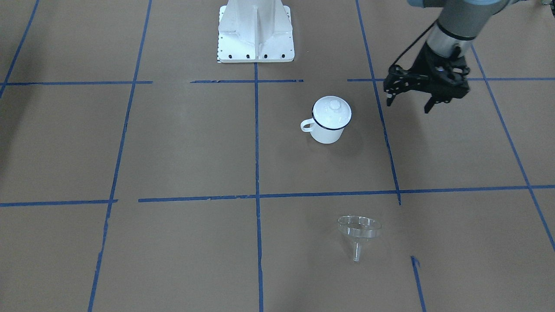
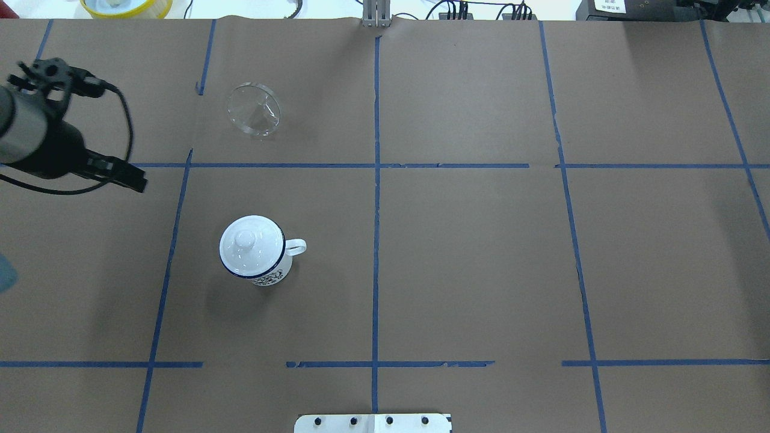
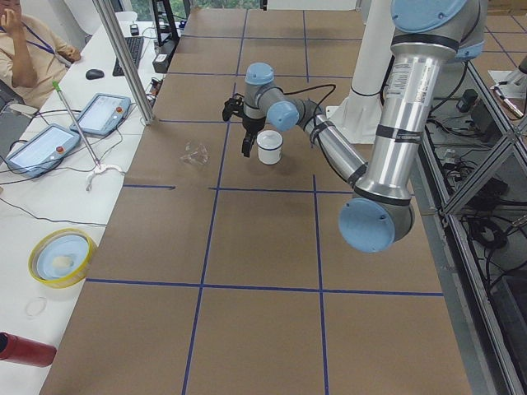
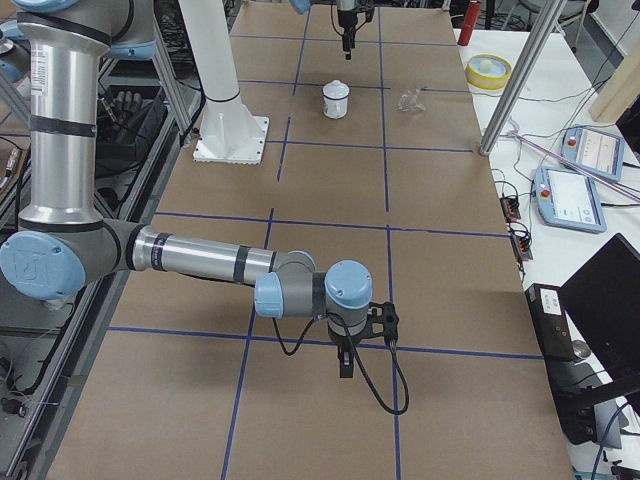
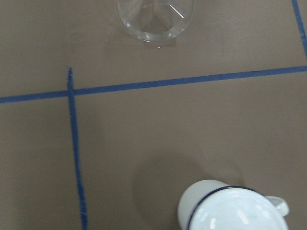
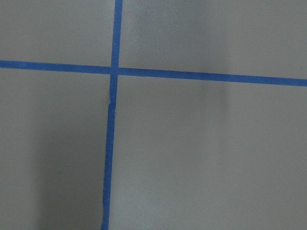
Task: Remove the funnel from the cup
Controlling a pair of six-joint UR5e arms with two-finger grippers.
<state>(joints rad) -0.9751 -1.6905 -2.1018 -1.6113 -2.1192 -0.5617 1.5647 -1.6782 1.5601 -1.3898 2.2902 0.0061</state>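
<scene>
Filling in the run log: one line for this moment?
funnel: lying on table, apart from cup | cup: upright, lid on | left hand: open, empty | right hand: open or closed unclear, empty

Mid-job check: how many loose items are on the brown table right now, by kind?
mug: 1
lid, sitting on the mug: 1
funnel, clear, lying on the table apart from the mug: 1
Total: 3
</scene>
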